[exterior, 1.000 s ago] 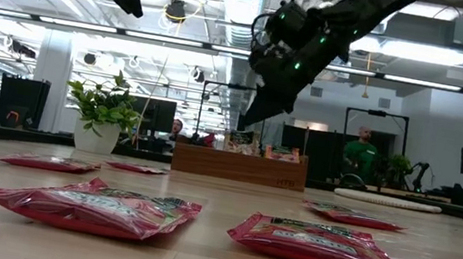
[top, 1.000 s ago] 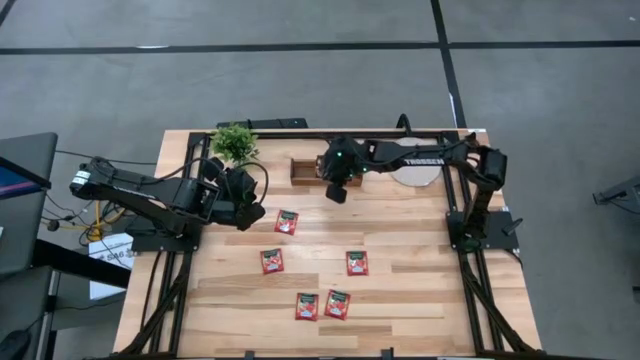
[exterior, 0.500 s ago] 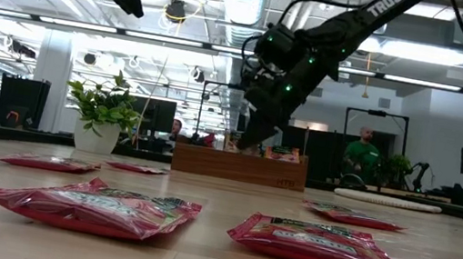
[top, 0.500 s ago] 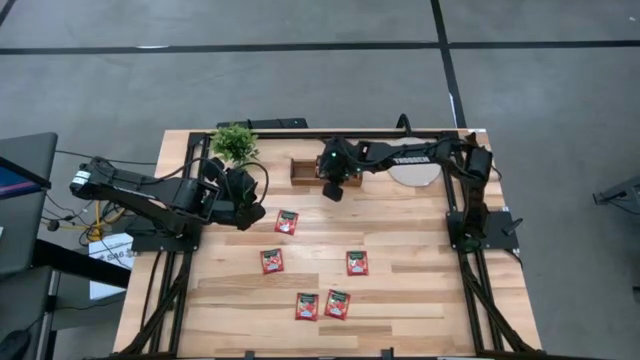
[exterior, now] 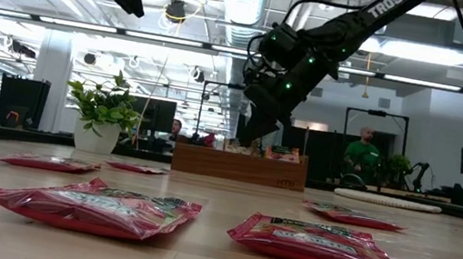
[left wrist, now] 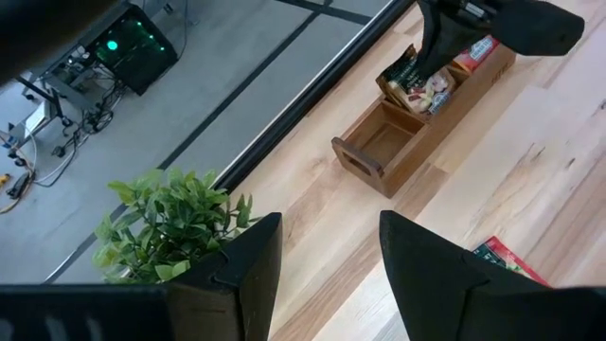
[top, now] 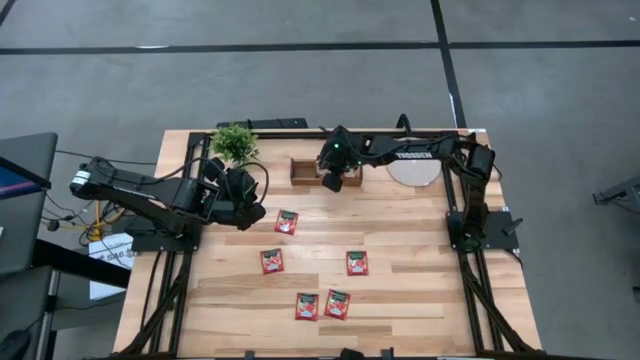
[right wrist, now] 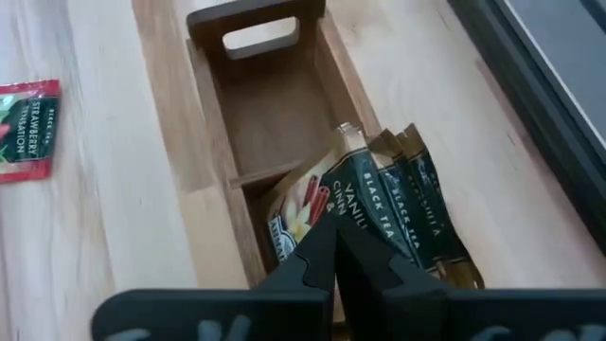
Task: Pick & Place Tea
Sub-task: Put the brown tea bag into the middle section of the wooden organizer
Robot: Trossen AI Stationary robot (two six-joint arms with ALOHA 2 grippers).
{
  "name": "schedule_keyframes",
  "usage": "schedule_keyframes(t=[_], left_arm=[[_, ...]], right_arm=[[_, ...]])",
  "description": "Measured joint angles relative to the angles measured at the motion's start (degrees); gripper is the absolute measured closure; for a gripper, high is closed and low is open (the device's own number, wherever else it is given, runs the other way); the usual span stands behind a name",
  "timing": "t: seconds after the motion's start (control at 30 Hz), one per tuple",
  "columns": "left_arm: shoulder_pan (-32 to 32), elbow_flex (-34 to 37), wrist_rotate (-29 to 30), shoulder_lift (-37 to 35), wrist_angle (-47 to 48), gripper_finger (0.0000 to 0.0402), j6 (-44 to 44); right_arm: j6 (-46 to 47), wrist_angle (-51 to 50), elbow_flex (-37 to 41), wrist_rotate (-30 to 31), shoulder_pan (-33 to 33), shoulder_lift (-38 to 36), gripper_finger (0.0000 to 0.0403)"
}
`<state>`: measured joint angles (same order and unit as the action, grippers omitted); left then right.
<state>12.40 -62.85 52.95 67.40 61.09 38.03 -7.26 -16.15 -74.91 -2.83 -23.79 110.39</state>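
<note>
Since the earlier pictures, the right gripper [top: 331,183] has come down a little over the wooden box [top: 300,172], though in the low view it hangs a little higher than half a second ago. Its fingers are pressed together, tips over the compartment where pale vanilla and dark black-tea sachets [right wrist: 379,213] stand upright. Whether the tips pinch one of these sachets, I cannot tell; they meet right at the packets. My judgement is that a sachet is being put in, or was just put in, so this part of the task is near its end. The end compartment with the handle cut-out has no sachet in it.

Five red strawberry tea sachets [top: 287,222] lie flat on the table, well apart from the box, so much work remains. The left gripper [left wrist: 327,275] has not moved; it waits near the potted plant [top: 234,142], fingers spread and holding nothing, with one red sachet just in front of it.
</note>
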Motion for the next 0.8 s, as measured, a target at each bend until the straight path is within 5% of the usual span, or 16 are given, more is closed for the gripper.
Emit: schedule_keyframes(t=[0.8], left_arm=[[0.0, 0.0, -0.5, 0.0, -1.7, 0.0229, -0.1]], right_arm=[[-1.8, -3.5, -4.4, 3.1, -2.1, 0.5, 0.0403]])
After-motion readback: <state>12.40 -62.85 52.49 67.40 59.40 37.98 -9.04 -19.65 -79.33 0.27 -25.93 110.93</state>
